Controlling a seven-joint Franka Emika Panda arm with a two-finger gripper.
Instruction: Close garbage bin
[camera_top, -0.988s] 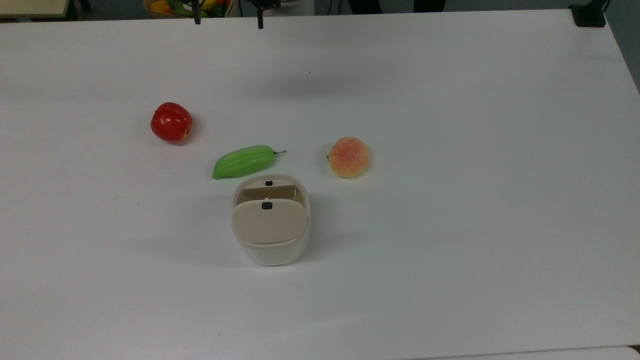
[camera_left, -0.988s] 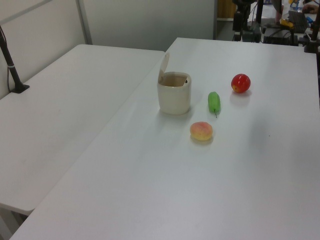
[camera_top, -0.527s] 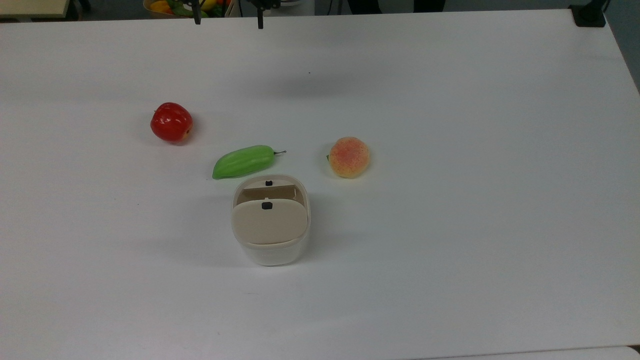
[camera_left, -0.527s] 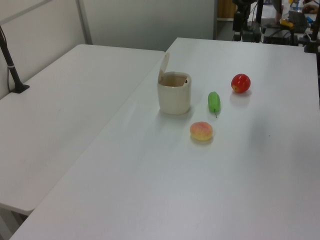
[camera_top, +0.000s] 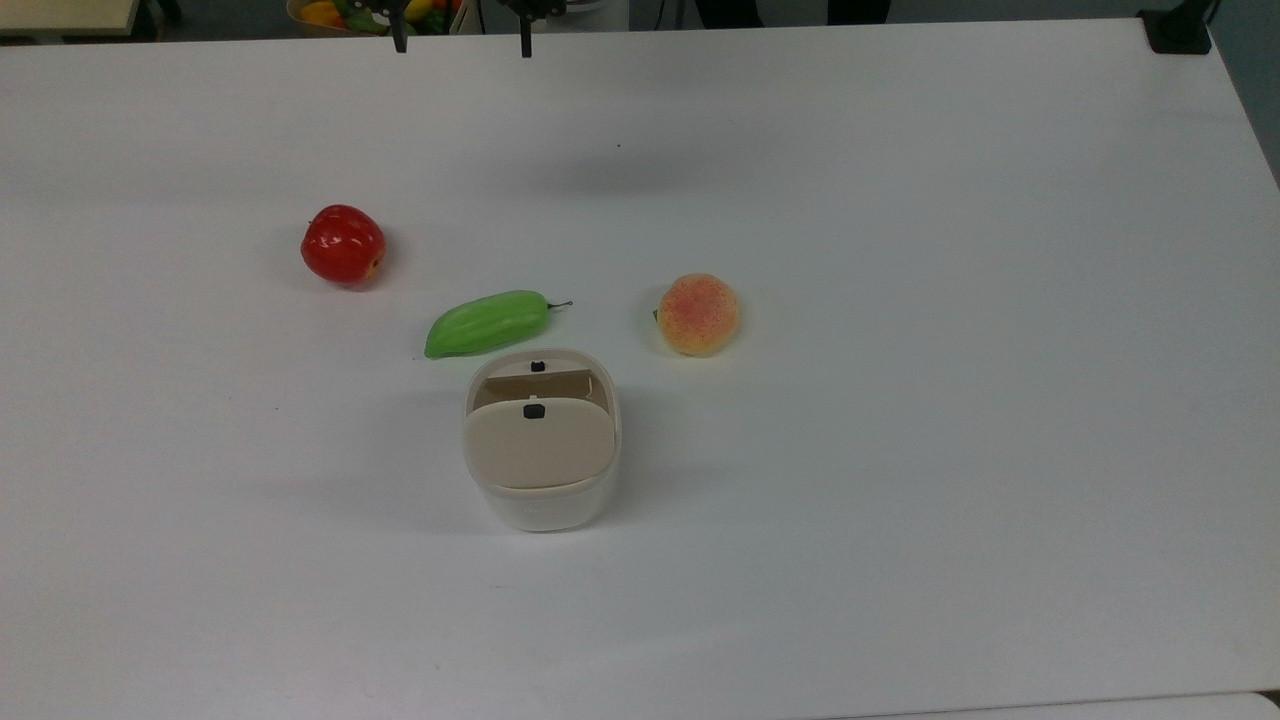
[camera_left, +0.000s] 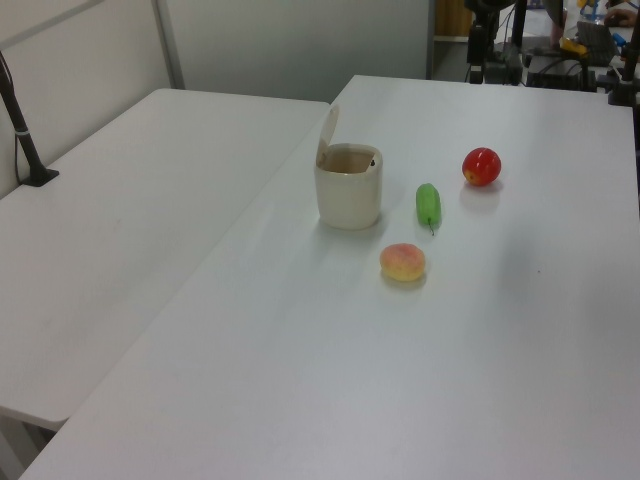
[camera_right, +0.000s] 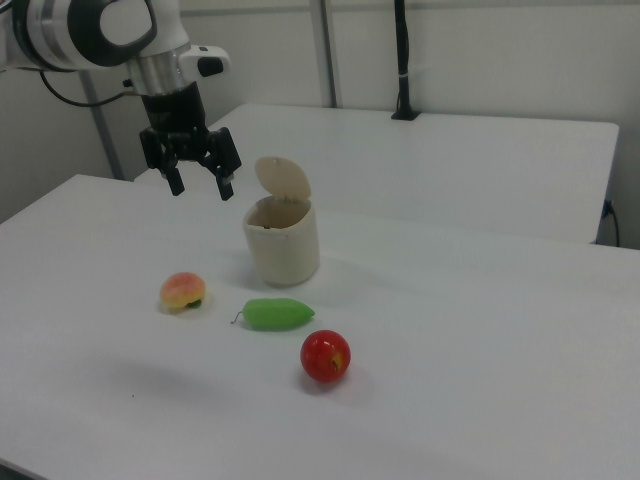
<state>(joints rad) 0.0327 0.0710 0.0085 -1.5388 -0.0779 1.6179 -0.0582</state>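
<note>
Two fingers spread apart and gripping nothing — the gripper (camera_right: 198, 183) hangs high over the table (camera_right: 480, 400), at the right view's left of the garbage bin (camera_right: 282, 243). The bin stands mid-table with its lid (camera_right: 283, 179) tipped up and back, so the coming push has to travel toward the right view's left and front, and downward, from behind that lid. Inside, I see nothing. Nearby lie a green pod (camera_top: 487, 323), a peach (camera_top: 698, 314) and — farther off — an apple (camera_top: 343, 245).

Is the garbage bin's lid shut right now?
No, the lid stands tilted up above the garbage bin, leaving its mouth open.
</note>
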